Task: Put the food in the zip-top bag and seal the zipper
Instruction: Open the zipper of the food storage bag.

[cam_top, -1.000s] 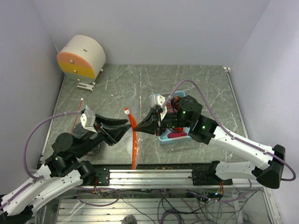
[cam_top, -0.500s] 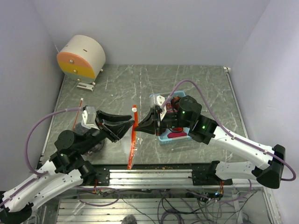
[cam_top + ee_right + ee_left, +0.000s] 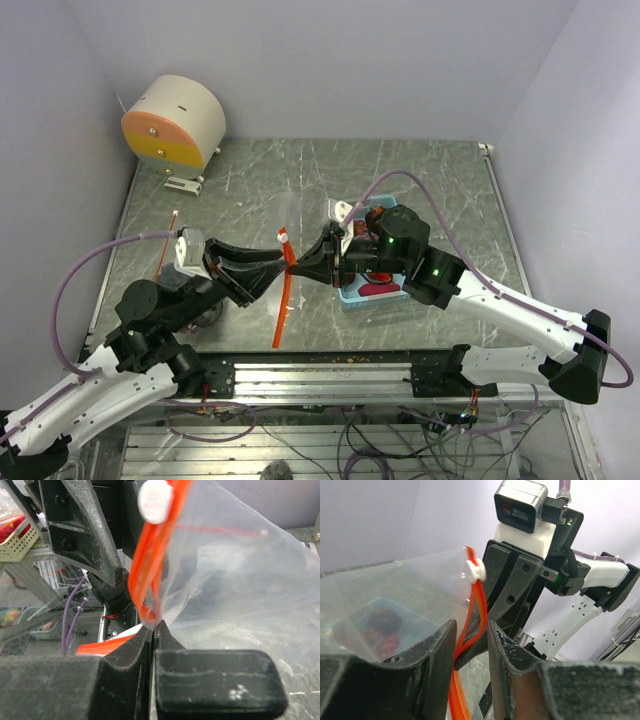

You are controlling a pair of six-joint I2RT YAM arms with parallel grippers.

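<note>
- The zip-top bag (image 3: 395,590) is held up between the two arms, above the surface (image 3: 440,190). Its orange-red zipper (image 3: 282,305) runs down from a white slider (image 3: 476,570) at the upper end
- We see the right gripper (image 3: 154,629) with its jaws pressed together, pinching the zipper below the slider
- The left gripper (image 3: 471,630) meets it from the opposite side. Its jaws stand apart with the zipper passing through the gap, and we cannot tell whether either pad touches the strip
- The food (image 3: 378,289) lies in the light blue tray (image 3: 346,294), outside the bag. From the left wrist we see it only blurred through the clear plastic
- From above, the right arm covers most of the tray, so we make out just parts of its edges and some of the food
- A white drum with an orange face (image 3: 175,122) stands at the far left corner, well apart from the bag
- The red zipper of another clear bag lies beside the left arm, and a purple cable (image 3: 400,178) arcs over the right arm
</note>
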